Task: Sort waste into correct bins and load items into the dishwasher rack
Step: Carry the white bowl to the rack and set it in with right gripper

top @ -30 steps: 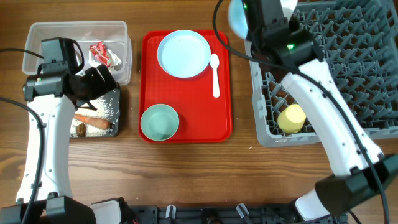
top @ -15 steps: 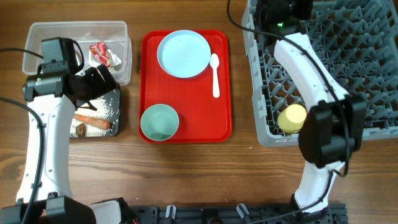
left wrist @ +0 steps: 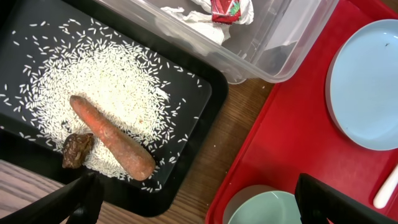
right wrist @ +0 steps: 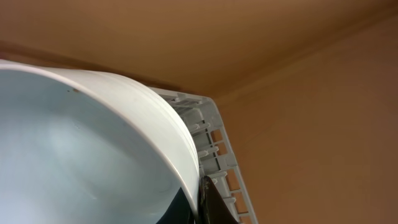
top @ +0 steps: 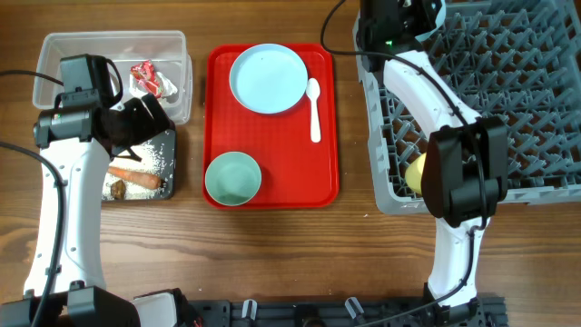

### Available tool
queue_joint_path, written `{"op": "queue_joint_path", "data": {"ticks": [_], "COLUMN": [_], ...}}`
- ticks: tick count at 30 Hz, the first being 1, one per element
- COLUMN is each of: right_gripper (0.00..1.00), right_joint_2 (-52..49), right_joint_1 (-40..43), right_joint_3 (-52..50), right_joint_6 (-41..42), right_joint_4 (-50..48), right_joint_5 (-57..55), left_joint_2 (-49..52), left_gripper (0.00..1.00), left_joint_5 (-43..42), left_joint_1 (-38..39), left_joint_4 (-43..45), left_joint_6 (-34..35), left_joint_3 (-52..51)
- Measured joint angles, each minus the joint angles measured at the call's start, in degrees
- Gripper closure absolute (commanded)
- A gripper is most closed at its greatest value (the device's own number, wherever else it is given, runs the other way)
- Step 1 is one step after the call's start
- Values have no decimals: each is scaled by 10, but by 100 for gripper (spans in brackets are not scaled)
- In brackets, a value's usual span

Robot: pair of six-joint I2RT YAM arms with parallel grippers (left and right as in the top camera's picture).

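My left gripper (top: 136,123) hangs open and empty over the black tray (top: 169,184); its fingers (left wrist: 81,199) straddle the tray's edge. The tray holds rice (left wrist: 106,81), the orange-brown stick (left wrist: 112,137) and the brown lump (left wrist: 76,149). The clear tub (top: 109,45) holds the wrapper (top: 145,77) and tissue (left wrist: 193,22). My right gripper (top: 399,14) is shut on a pale blue bowl's rim (right wrist: 81,149) at the grey rack's far-left corner (right wrist: 217,143). The plate (top: 268,78), spoon (top: 314,109) and second bowl (top: 232,177) lie on the red tray (top: 290,145). The yellow cup (top: 416,173) lies in the rack.
The rack (top: 517,109) fills the right side, with upright pegs. My right arm's link (top: 463,173) stretches over the rack's left part and half covers the cup. Bare wooden table (top: 272,254) lies in front of the trays.
My right arm has swung right with the bowl, from left of the rack to its far-left corner, and now covers part of the cup. The left arm has not moved.
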State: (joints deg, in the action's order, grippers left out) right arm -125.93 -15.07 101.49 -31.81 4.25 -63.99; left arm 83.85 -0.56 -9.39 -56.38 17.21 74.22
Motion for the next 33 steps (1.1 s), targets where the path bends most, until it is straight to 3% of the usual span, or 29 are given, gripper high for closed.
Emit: {"op": "queue_joint_path", "data": {"ticks": [10, 33], "right_gripper": [96, 96], "right_joint_2": [-2, -3], "right_joint_1": [-5, -39], "right_joint_3": [0, 0], "right_joint_6": [5, 9], "right_joint_4": [59, 60], "right_joint_5": [7, 21], "left_joint_2": [0, 0], "left_gripper": [0, 0], "left_joint_5": [0, 0], "left_joint_1": [0, 0], "left_joint_4": [0, 0], "left_joint_6": [0, 0], "left_joint_3": [0, 0]}}
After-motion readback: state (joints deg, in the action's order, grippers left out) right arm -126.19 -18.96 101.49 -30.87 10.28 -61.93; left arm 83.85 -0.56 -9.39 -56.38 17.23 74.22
